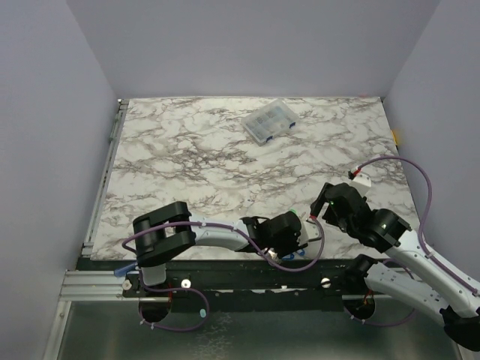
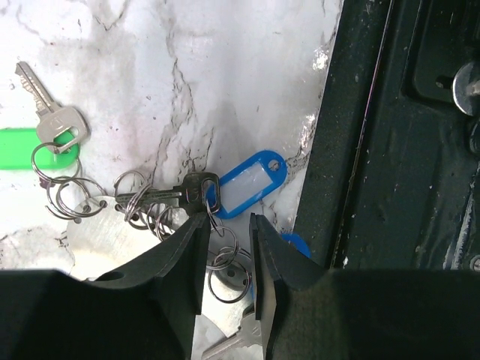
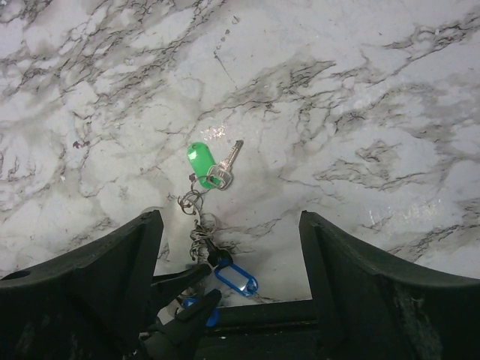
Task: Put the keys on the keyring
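Lying at the front edge of the marble desk point(image 1: 195, 165), right beside its black rail point(image 2: 375, 150), is the whole cluster of task things. The keyring point(image 2: 150, 214) shows as a string of linked silvery split rings. At its far end, a silver key point(image 2: 52, 112) and a green tag point(image 2: 26, 150) share one ring and lie flat. Toward the rail a dark key point(image 2: 171, 195) lies along the rings, its head touching a blue tag point(image 2: 244, 184) with a pale label window. A second blue tag point(image 2: 296, 244) peeks out just beside the rail, mostly hidden by a finger, and another pale key point(image 2: 229, 346) shows at the bottom of the left wrist view. The left tool point(image 2: 229, 219) hangs low over this cluster, its jaws narrow, with a few rings lying in the gap. One fingertip point(image 2: 201, 225) touches the dark key's head, but whether anything is actually pinched I cannot tell. The right tool point(image 3: 229, 217) hangs above the same spot with its jaws spread wide, holding nothing. From its camera the green tag sits farthest away and the rings trail back toward the left tool's fingers. A clear compartment box point(image 1: 268, 122) stands well apart near the far edge of the desk.
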You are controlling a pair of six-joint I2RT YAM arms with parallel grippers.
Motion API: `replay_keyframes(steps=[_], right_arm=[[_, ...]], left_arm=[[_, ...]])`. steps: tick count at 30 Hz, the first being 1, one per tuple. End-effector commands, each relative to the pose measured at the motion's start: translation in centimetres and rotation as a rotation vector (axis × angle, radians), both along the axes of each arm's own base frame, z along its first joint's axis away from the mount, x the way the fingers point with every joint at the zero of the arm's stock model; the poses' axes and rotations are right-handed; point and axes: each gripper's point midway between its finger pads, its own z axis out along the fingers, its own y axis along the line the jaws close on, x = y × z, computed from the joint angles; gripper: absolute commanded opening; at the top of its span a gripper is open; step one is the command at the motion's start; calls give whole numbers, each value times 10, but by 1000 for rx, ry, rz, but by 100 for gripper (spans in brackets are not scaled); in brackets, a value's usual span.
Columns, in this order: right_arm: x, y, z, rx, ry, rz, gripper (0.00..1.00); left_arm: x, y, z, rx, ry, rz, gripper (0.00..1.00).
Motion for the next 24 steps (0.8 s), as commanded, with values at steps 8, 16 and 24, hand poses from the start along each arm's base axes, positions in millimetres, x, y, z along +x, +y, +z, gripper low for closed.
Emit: replay_keyframes(steps=[8, 16, 24], right_arm=[[3, 5, 6, 23, -23, 14, 81], [3, 6, 6, 25, -25, 20, 81], [5, 2, 13, 10, -46, 10, 81]], left_arm=[[6, -11, 1, -9, 3, 41, 33], [8, -4, -7, 18, -10, 51, 19], [7, -11, 14, -58, 42, 51, 0]])
